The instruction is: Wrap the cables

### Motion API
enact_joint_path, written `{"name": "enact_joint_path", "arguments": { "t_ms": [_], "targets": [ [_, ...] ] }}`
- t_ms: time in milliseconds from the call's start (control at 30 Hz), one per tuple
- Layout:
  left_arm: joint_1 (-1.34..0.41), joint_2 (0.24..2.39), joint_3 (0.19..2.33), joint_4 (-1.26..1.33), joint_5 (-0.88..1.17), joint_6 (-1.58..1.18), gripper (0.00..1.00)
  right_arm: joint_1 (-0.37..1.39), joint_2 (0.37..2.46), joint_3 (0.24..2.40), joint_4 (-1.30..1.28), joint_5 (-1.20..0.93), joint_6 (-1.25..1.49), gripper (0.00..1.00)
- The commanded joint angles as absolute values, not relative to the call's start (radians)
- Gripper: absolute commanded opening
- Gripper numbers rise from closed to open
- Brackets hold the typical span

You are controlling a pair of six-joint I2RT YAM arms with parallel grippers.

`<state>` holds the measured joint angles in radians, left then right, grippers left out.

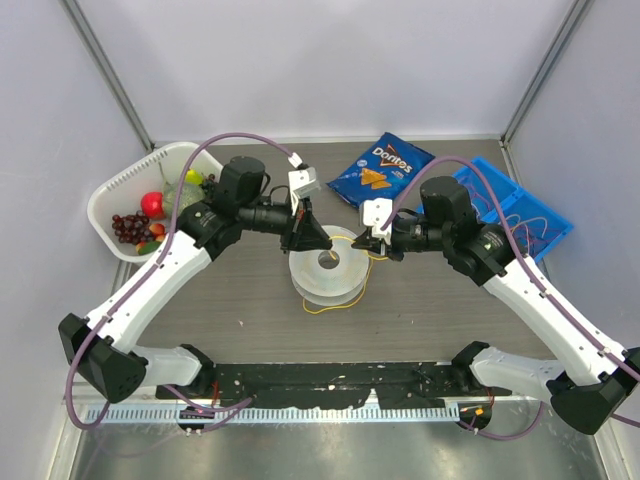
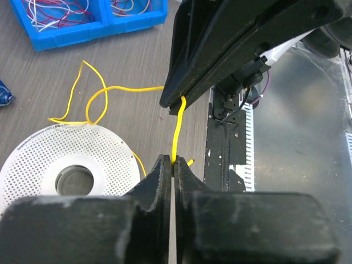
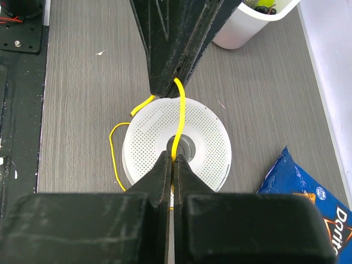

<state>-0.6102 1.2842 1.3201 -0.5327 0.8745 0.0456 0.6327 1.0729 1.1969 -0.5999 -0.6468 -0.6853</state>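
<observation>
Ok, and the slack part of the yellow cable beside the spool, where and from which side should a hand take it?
Take the yellow cable at the loose loop lying on the table, on the side of the spool nearest the arm bases. Come straight down from above and close across the wire: it is thin and lies flat, so a sideways approach would probably only push it.

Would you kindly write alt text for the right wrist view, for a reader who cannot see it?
The right gripper and the left gripper opposite it each pinch one yellow cable, which runs between them above a white perforated spool on a grey table. A blue Doritos bag lies at lower right.
</observation>
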Motion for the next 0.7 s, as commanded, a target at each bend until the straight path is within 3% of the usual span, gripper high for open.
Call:
{"name": "enact_joint_path", "arguments": {
  "t_ms": [0,233,500,567,633,667],
  "targets": [
    [-0.609,1.273,1.335,-0.411,0.897,-0.041,0.00,0.640,1.049,1.204,-0.571,-0.666,-0.686,0.01],
    [-0.609,1.218,1.197,-0.148,0.836,-0.286,0.00,0.640,1.055,1.174,-0.477,-0.660,-0.526,0.01],
    [-0.611,1.137,1.069,0.026,0.593,-0.439,0.00,0.638,1.037,1.174,-0.471,-0.565,-0.453,0.39],
    [-0.611,1.124,1.062,0.032,0.546,-0.445,0.00,0.638,1.026,1.167,-0.462,-0.539,-0.443,0.64],
    [-0.611,1.124,1.063,0.038,0.525,-0.462,0.00,0.637,1.017,1.158,-0.431,-0.511,-0.425,0.77],
    [-0.611,1.124,1.065,0.038,0.526,-0.466,0.00,0.638,1.008,1.149,-0.417,-0.500,-0.417,0.79]
  ]
}}
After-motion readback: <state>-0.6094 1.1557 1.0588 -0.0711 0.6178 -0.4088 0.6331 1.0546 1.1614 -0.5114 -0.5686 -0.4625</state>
